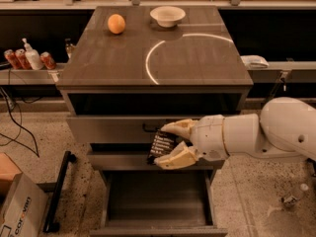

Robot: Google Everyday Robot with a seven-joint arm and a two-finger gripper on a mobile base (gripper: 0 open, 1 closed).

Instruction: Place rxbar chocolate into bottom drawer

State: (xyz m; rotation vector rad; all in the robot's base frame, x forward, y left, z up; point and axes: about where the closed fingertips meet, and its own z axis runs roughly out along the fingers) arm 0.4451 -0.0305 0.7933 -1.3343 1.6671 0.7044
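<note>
I see gripper [163, 145] pinching snack bar [161, 143] upright below counter [197, 58] front edge, over open bottom drawer [155, 197]; held so, I judge, for straight drop.

This looks like a robotics test lab, not a home kitchen. A grey three-drawer cabinet [123, 128] stands on speckled terrazzo floor [44, 142]. Its dark surface [197, 58] bears a painted white arc [150, 58], a round orange fruit [116, 23] near the far left corner and a white bowl [168, 16] at the far edge. Loose black cables [19, 127] trail at the left above a printed cardboard box [17, 209]. Red cans [15, 59] line a low shelf. A white robot arm's end effector [164, 146], before the middle drawer, clasps a black-wrapped rxbar chocolate [160, 142].
</note>
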